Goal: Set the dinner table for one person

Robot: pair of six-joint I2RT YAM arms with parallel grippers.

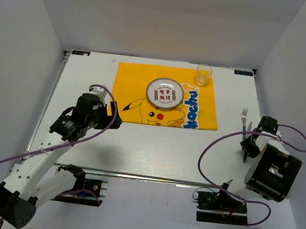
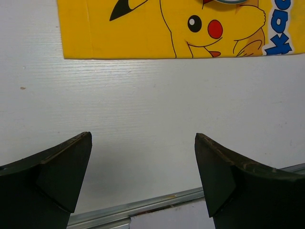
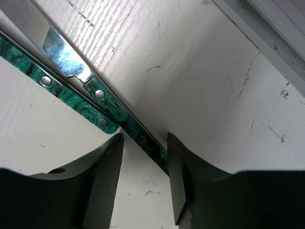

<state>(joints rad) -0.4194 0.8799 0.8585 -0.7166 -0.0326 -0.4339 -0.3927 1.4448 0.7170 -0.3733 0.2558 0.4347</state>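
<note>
While left gripper [image 2: 143, 135] hovers high, jaws wide | right gripper [image 3: 144, 136] bent down — astride green handle [image 3: 114, 112], clamp unclear.

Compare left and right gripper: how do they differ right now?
Left gripper gapes wide over the dinner table; right gripper is narrower. Left gripper's gap is empty; right gripper straddles a green cutlery handle. Both are open and dark-fingered.

Right claw [image 3: 144, 138] crowded: second green handle [image 3: 71, 98] just beside, table rail [image 3: 271, 33] near.
</note>
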